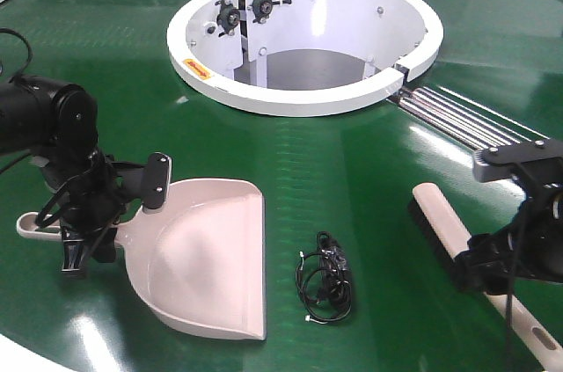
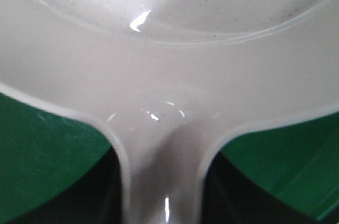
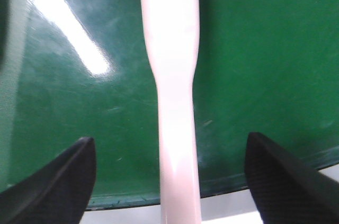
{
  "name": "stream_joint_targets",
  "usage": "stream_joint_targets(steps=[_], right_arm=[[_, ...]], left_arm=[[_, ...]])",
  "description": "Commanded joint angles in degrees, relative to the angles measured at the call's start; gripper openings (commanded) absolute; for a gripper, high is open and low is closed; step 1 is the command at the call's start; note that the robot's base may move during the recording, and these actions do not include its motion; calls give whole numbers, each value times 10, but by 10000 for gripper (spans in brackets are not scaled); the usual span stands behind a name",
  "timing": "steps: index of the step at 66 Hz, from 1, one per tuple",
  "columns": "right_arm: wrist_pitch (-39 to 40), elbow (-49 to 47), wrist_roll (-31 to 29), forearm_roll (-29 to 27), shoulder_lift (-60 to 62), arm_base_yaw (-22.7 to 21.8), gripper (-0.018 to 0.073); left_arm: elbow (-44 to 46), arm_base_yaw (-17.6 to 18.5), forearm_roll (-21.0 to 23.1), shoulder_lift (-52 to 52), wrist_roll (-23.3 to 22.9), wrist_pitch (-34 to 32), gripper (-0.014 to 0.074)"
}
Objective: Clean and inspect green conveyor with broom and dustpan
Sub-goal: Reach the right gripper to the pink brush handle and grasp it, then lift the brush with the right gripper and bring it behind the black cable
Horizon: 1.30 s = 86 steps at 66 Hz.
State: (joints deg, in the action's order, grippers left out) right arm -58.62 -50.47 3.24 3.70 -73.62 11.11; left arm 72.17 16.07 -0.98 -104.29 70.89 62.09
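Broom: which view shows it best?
Exterior front: the broom shows its bristles and most of the handle. Right wrist shows only a stretch of handle inside the open right gripper. Left wrist shows none of it.

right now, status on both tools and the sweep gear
Left tool at dustpan handle, grip unclear. Right tool open, straddling broom handle. Black cord tangle on belt between them.

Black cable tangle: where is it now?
Front view, lower centre: the black cable tangle lies on the green conveyor, between the dustpan on the left and the broom on the right, touching neither.
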Motion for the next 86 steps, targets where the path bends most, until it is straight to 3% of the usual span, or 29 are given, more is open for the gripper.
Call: stream_joint_targets(steps=[1, 30, 46, 72, 86], right_arm=[[-1, -27, -5, 15, -24, 1, 563], [2, -29, -23, 21, -128, 1, 488], [8, -35, -23, 21, -166, 1, 353], [10, -44, -27, 35, -169, 1, -13], [8, -44, -12, 35, -143, 1, -8]], left_arm=[[15, 3, 17, 25, -6, -2, -7], [15, 3, 17, 25, -6, -2, -7], [15, 3, 17, 25, -6, -2, -7], [15, 3, 17, 25, -6, -2, -7], [15, 3, 17, 25, -6, -2, -7]])
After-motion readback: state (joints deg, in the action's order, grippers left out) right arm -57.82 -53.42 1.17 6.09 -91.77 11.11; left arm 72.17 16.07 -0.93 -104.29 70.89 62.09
